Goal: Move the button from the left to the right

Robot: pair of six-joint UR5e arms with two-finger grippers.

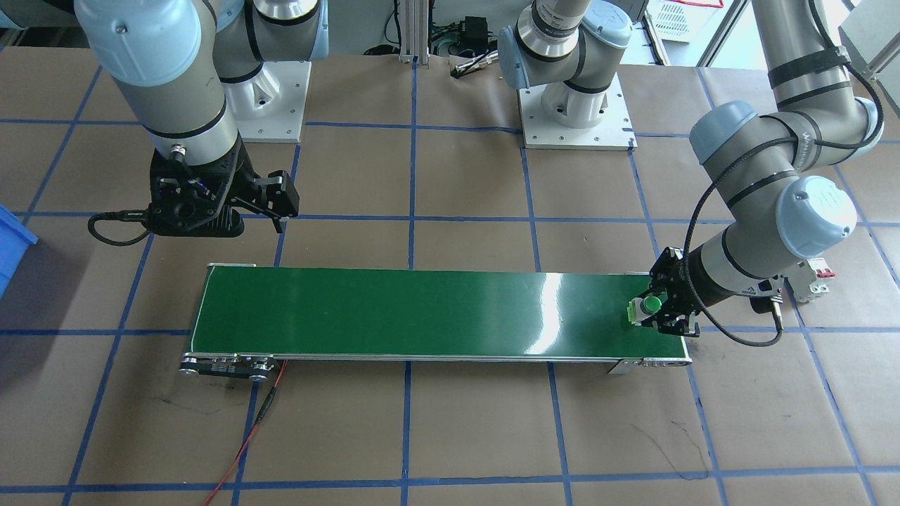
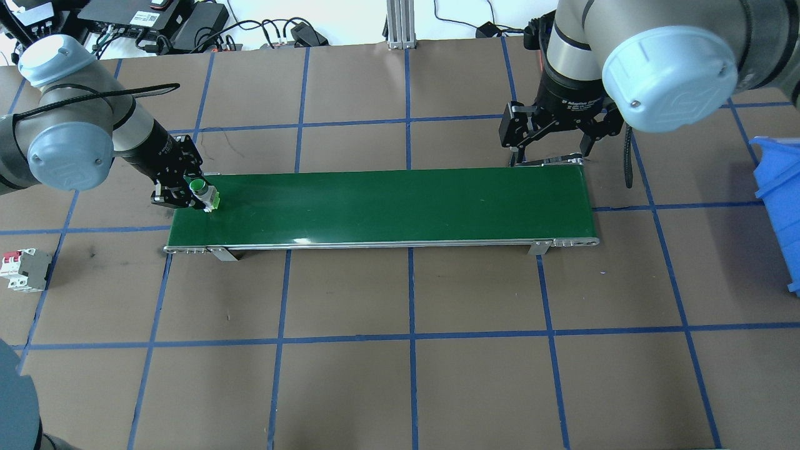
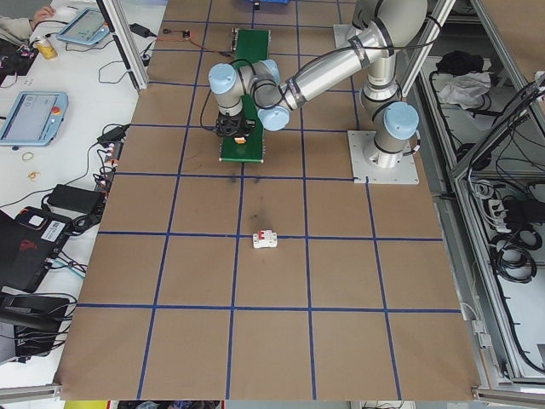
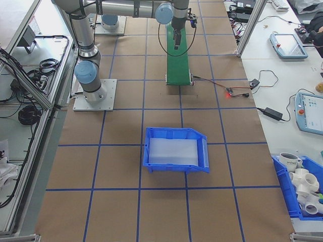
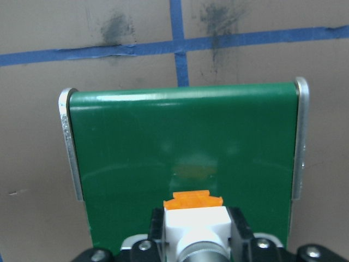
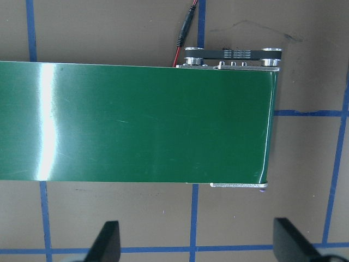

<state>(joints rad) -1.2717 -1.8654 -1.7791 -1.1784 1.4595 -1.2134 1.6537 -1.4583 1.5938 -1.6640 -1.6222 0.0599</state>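
One button | cap cut off; fingers clamp its sides

Brown table bears conveyor, breaker, blue bin.

Only partly legible text: "Adaptive Gripper" print on the right gripper wrist collar (rest too small).
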